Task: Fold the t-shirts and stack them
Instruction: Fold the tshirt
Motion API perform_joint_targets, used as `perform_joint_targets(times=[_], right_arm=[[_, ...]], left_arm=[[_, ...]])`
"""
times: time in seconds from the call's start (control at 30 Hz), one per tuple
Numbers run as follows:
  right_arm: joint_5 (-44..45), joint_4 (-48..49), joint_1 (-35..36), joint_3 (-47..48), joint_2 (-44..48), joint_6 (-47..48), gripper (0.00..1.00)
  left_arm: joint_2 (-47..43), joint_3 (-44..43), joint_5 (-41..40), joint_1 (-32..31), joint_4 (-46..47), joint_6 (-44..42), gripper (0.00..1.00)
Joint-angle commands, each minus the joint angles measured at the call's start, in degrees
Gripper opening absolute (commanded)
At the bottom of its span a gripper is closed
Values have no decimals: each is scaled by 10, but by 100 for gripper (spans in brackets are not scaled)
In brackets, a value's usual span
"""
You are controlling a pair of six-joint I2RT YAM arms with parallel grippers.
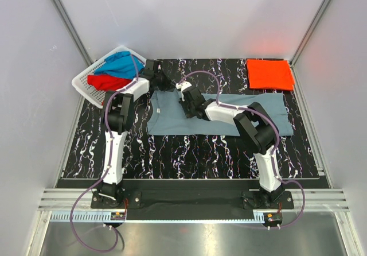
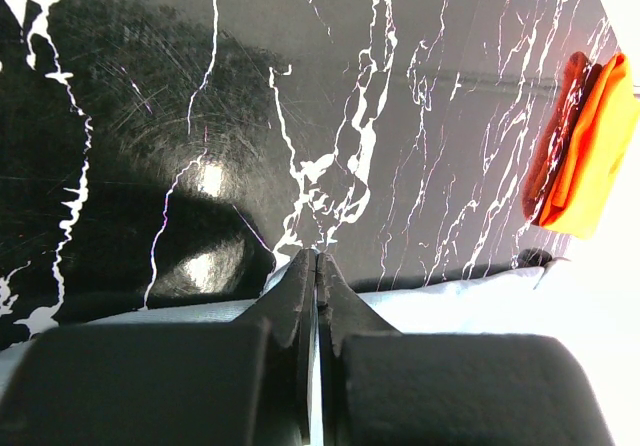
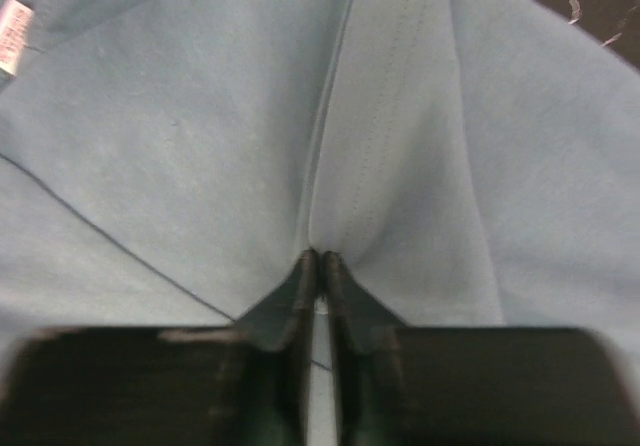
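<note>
Grey shirt (image 1: pixel 178 124) lies flat mid-table (image 1: pixel 189 152), long side running left-right, already folded lengthwise into a long strip. The orange shirt (image 1: pixel 269 74) is folded at the far right corner. The blue shirt (image 1: pixel 121 65) and red shirt (image 1: pixel 106 82) are bunched in the basket (image 1: pixel 83 84) at far left.

Risks from here:
- The two grips aren't matched: one at the far left edge, one mid-body. If both lift together the cloth probably drapes unevenly and the fold line comes out skewed.
- Right hand (image 3: pixel 318 263) has only a thin ridge of cloth. It may have pinched both layers or just the top one, can't tell. With just the top one, the shirt opens on the lift instead of folding.
- Left hand (image 2: pixel 316 266) sits right at the hem. A shallow bite like that could slip out as soon as there's tension.
- The arms are close together over the left half of the shirt, so a crossing fold motion risks them fouling each other.

Hands:
- Right: fingers closed on a raised pleat of the grey shirt, with cloth puckering up into the tips.
- Left: fingers fully together, tips at the shirt's far edge with bare table beyond. It looks like it's on the hem, but I can't confirm cloth is between the fingers.
</note>
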State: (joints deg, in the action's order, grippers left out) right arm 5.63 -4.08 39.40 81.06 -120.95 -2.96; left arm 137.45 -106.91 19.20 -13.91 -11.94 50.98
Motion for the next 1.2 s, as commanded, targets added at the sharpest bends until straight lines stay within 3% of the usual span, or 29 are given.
perform_joint_targets(times=[0.0, 0.07, 0.7, 1.17], right_arm=[[48, 13, 8, 2, 24, 13, 4], [58, 15, 8, -4, 32, 17, 0], [73, 35, 9, -56, 117, 27, 0], [40, 22, 8, -113, 169, 90, 0]], left_arm=[[1, -17, 23, 1, 15, 2, 0], [-3, -19, 25, 1, 12, 1, 0], [-100, 30, -34, 0, -61, -29, 0], [-185, 119, -64, -2, -113, -74, 0]])
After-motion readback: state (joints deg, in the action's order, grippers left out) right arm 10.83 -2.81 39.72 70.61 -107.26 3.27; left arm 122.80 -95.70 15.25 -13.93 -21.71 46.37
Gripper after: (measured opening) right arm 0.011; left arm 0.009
